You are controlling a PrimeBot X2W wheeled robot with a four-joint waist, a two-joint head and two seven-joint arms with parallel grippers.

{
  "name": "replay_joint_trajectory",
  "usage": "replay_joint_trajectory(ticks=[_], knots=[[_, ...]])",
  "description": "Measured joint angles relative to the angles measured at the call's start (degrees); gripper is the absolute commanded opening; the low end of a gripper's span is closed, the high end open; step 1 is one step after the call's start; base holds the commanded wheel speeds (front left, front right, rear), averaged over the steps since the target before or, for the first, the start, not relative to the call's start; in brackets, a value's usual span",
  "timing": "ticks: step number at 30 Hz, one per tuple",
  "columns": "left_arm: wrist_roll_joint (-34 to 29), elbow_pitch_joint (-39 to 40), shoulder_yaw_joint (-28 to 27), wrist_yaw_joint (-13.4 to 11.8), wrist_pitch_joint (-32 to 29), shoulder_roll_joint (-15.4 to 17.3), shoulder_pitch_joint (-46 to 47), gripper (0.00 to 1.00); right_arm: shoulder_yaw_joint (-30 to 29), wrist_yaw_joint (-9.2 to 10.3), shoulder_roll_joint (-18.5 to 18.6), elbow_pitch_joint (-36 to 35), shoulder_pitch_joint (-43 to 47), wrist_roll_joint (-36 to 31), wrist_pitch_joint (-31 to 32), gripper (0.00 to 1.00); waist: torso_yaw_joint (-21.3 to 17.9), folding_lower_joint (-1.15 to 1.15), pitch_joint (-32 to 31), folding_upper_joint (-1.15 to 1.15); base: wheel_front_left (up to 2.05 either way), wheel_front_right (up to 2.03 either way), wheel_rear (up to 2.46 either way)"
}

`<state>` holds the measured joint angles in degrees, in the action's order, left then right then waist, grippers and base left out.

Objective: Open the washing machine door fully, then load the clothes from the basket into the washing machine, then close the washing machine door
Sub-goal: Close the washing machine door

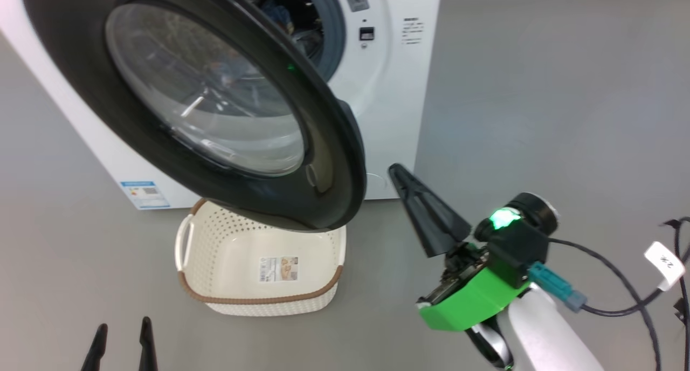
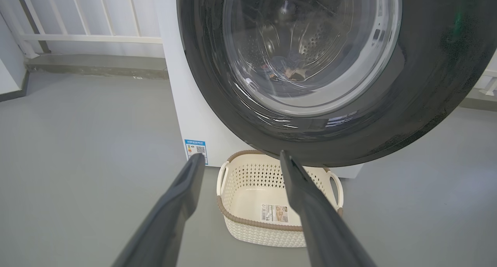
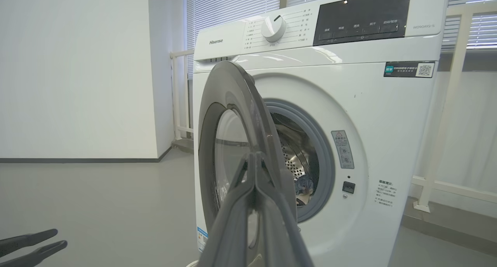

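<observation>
The washing machine (image 1: 388,90) is white, and the washing machine door (image 1: 215,107), black-rimmed with a glass bowl, stands partly swung out over the basket (image 1: 259,300). The cream basket (image 2: 260,234) sits on the floor with nothing in it but a label sticker. Bluish clothes (image 3: 304,187) lie inside the drum and also show past the door (image 1: 280,12). My right gripper (image 1: 396,171) is shut on nothing, its tip just right of the door's free edge; in its own view the gripper (image 3: 254,155) overlaps that edge, contact unclear. My left gripper (image 2: 241,155) hangs open short of the basket, low at the left (image 1: 124,323).
Grey floor (image 1: 539,117) surrounds the washer. A white railing (image 2: 89,38) and a low ledge run behind it, and a white wall (image 3: 77,73) stands to its left. A black cable (image 1: 620,284) with a white tag trails from my right wrist.
</observation>
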<state>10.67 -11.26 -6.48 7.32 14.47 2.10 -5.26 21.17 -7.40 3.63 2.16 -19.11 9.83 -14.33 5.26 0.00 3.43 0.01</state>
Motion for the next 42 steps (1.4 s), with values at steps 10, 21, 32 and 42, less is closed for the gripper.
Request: replay_joint_trajectory(ticks=[10,21,32,42], knots=[[1.21,-0.14,1.92,0.0,0.0,-0.01,0.41,1.0,7.25,0.0,0.16,3.44,-3.59,0.93,-0.41,0.0,4.62,0.0,0.96,0.0,0.0,0.0,0.0],[2.69,-0.35,4.78,0.0,0.0,-0.09,2.84,1.0,12.71,0.0,0.27,10.18,-6.94,0.93,-0.4,0.0,9.74,0.0,4.02,0.0,0.0,0.0,0.0],[3.89,0.41,7.34,0.0,0.0,-0.15,7.14,1.0,11.35,0.0,0.35,16.71,-9.44,-0.29,-0.38,0.0,13.36,0.0,9.71,0.0,0.0,0.0,0.0],[4.86,0.48,8.99,0.0,0.0,-0.25,9.71,1.0,5.47,0.0,0.47,19.4,-11.87,-2.83,-0.4,0.0,13.55,0.0,13.81,0.0,0.0,0.0,0.0]])
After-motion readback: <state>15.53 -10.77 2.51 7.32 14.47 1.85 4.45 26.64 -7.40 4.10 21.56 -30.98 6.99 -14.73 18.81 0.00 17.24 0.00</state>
